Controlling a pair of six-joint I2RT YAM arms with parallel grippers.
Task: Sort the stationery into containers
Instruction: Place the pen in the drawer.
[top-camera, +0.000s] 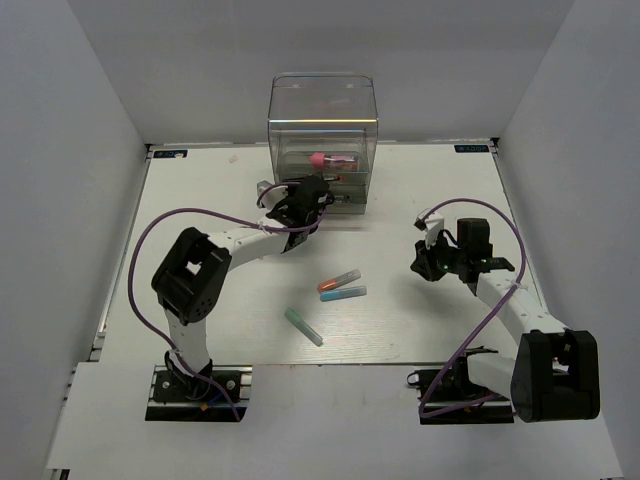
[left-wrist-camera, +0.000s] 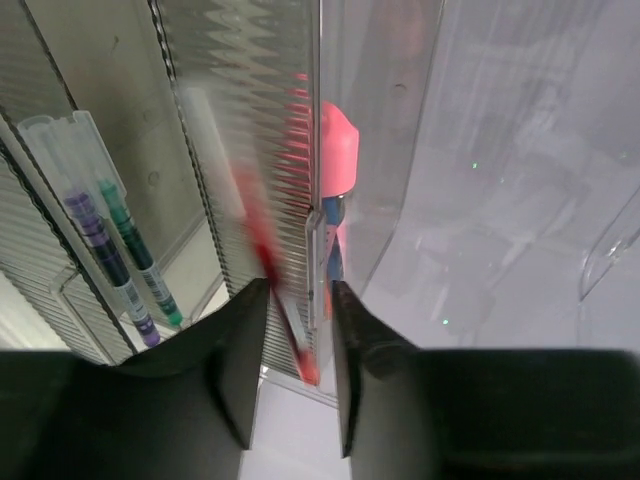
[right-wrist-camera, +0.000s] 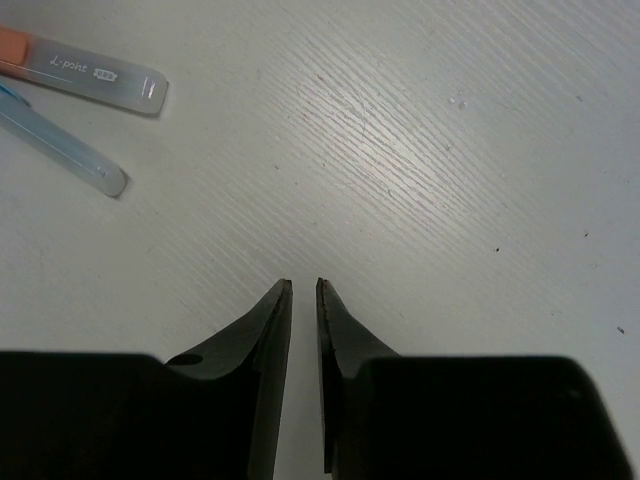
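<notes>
Left tool (left-wrist-camera: 300, 292), jaws slightly apart, straddles a blurred thin red pen (left-wrist-camera: 262, 240) pointing far toward the organiser's drawers (top-camera: 322, 130); grip unclear.

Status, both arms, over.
Left gripper at organiser, jaws parted, red pen between them, blurred. Right gripper shut, empty. Orange marker, blue marker, green marker on table.

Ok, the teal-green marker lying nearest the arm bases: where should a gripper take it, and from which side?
Grip the teal-green marker at mid-barrel, coming straight down from above. It lies flat on the table, running diagonally, apart from the orange-capped marker and light blue marker. The fingers should probably straddle it across its long axis, one on each long side.
</notes>
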